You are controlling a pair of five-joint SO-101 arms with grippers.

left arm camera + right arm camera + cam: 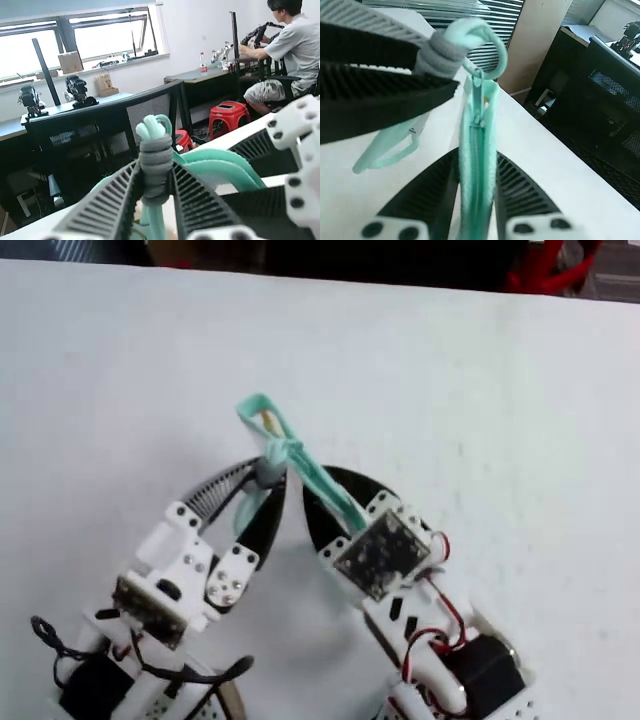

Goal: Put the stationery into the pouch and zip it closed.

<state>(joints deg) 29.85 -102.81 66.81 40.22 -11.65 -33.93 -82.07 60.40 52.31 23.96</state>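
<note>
Pouch [322, 485], mint green, thin, zipper edge [478, 130] upward, grey-wrapped cord loop [155, 165]

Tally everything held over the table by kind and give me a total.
Mint-green pouch: 1
Grey-wrapped pull cord: part of the pouch
Held by 2 grippers (left gripper on the pull cord, right gripper on the pouch)
Total: 1
</note>
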